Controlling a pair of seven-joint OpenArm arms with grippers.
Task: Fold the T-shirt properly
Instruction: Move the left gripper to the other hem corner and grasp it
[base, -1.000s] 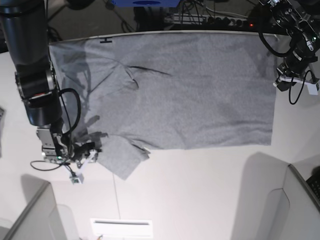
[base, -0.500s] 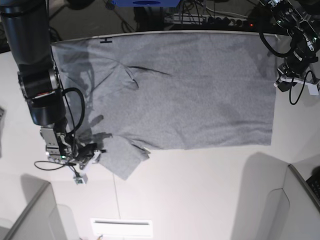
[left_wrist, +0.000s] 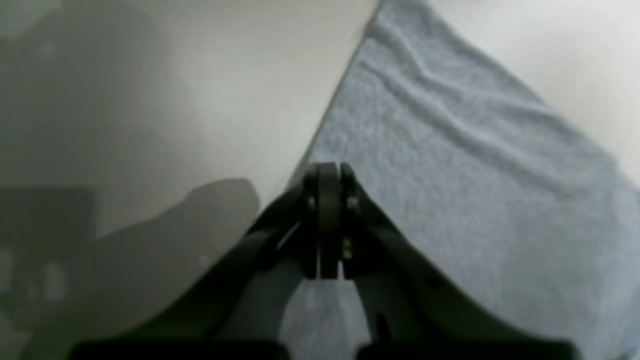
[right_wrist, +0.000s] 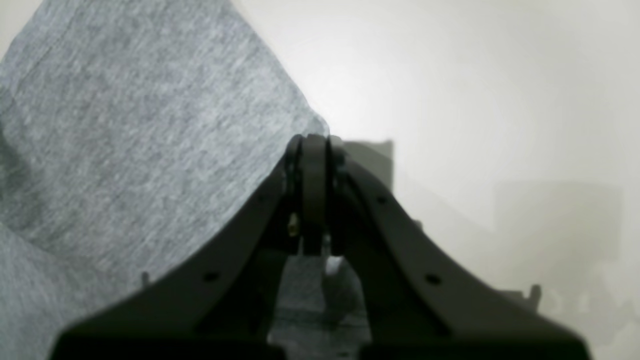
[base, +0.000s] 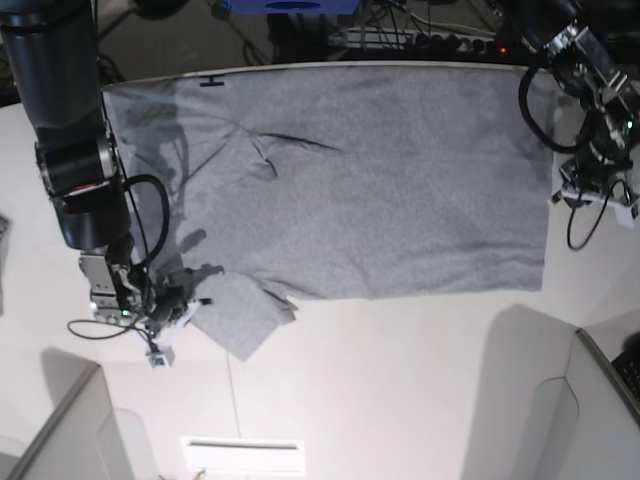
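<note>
The heather-grey T-shirt (base: 380, 180) lies spread flat, plain side up, with a small black neck label mark (base: 211, 81) at its far left edge. One sleeve (base: 240, 318) juts out at the near left. My right gripper (base: 195, 303) sits at that sleeve's left corner. In the right wrist view it (right_wrist: 314, 142) is shut, with the sleeve cloth (right_wrist: 125, 125) beside and behind the tips. My left gripper (base: 557, 197) hovers at the shirt's right edge. In the left wrist view it (left_wrist: 327, 170) is shut over the cloth's edge (left_wrist: 450, 150).
The white table (base: 400, 380) runs in front of the shirt. A white sheet (base: 243, 455) lies at the front edge. Grey partitions stand at the near left (base: 60, 430) and near right (base: 590, 420). Cables and a power strip (base: 420, 40) lie behind the table.
My left arm has moved down along the shirt's right edge toward the near side. My right gripper has closed at the sleeve corner. The shirt lies as before.
</note>
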